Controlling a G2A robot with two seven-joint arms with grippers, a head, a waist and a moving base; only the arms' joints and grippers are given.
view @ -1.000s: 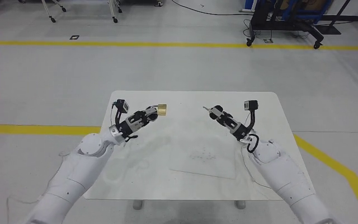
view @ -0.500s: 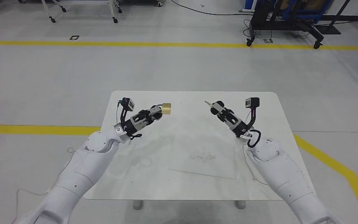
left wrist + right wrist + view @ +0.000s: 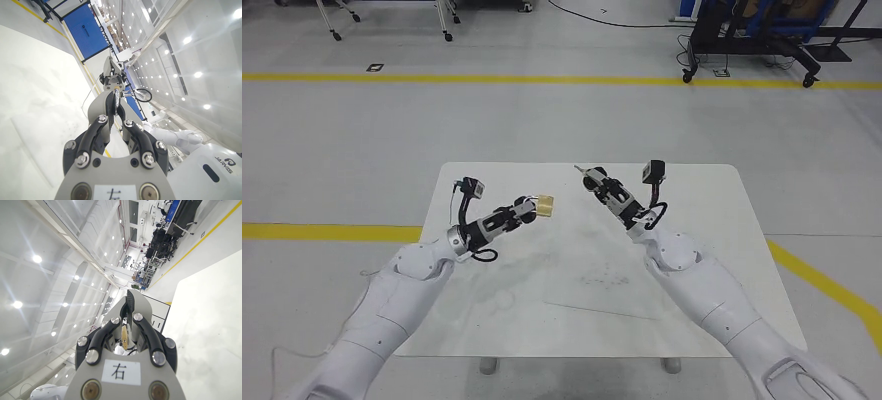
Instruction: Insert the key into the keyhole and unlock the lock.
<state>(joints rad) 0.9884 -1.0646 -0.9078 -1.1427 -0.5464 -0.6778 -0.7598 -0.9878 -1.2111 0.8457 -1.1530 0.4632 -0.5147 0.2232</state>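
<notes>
A brass padlock [image 3: 543,206] hangs above the white table [image 3: 712,200], left of the middle, with my left gripper [image 3: 529,211] shut on it. In the left wrist view the silver shackle [image 3: 116,100] sits pinched between that gripper's [image 3: 114,95] ribbed pads. My right gripper [image 3: 595,181] is up over the table's far middle, shut on the key [image 3: 585,171], whose thin tip points toward the far left. The padlock's golden body shows beyond the right gripper's [image 3: 130,297] shut fingers. A short gap separates key and padlock. The keyhole is in view.
A thin clear sheet [image 3: 604,291] lies flat on the table's near middle. Yellow floor lines run beyond the far edge and beside the table. Wheeled racks [image 3: 752,45] stand far back on the floor.
My right arm has swung left and away, carrying the key toward the table's far middle, closer to the padlock. My left gripper has shifted the padlock slightly right and nearer.
</notes>
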